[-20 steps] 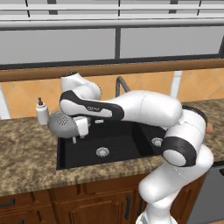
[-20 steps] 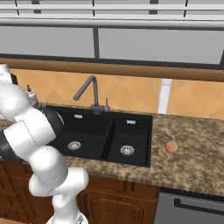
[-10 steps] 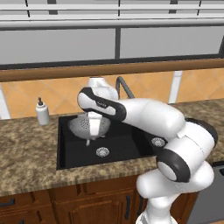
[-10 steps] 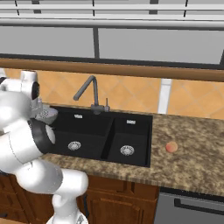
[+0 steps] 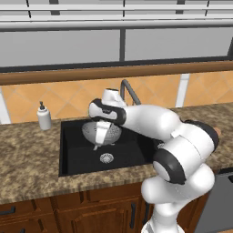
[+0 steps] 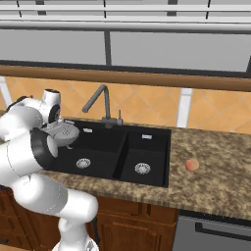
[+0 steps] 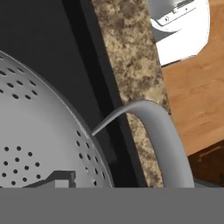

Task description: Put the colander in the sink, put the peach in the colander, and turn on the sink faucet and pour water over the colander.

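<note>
The arm reaches in from the lower right of the left base view, and its gripper (image 5: 101, 136) has the colander (image 5: 101, 132) up over the wide left basin of the sink (image 5: 73, 157), around the middle of the frame. It looks pinched on the bowl's rim, though the fingertips themselves are hidden. In the hand view the dotted bowl fills the lower left, with its curved handle (image 7: 162, 135) arching right. The faucet (image 6: 98, 100) stands behind the basins. The peach (image 6: 192, 164) sits on the granite counter (image 6: 206, 181), right of the sink. A soap bottle (image 5: 43, 117) stands at left.
</note>
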